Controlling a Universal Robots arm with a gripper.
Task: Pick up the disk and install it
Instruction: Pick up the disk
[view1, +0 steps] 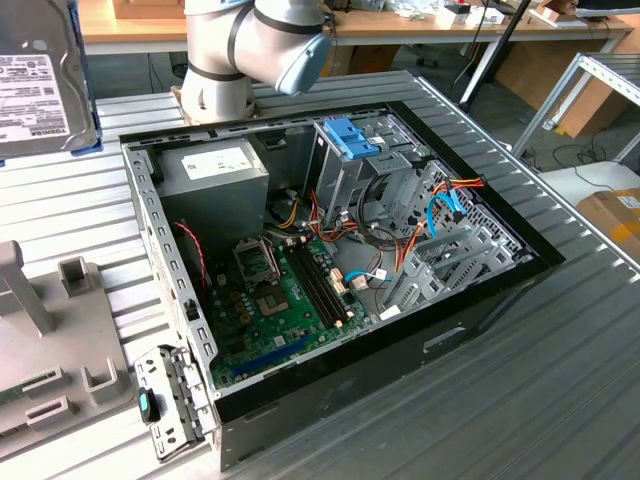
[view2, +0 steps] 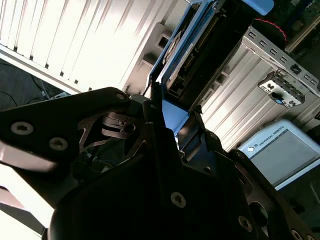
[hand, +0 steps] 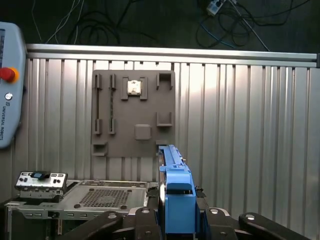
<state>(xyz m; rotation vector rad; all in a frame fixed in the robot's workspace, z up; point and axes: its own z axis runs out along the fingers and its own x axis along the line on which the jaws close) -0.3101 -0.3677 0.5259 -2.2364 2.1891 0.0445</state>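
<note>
Clasping the disk (hand: 175, 197) (hand (hand: 177, 222) aloft)

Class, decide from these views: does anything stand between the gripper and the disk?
Nothing visible does. In the first wrist view the gripper is closed on the disk, gripping it by its blue-railed edge.

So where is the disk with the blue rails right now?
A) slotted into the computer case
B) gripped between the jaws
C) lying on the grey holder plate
B: in both wrist views the disk stands on edge between the jaws, apart from the grey plate.
</note>
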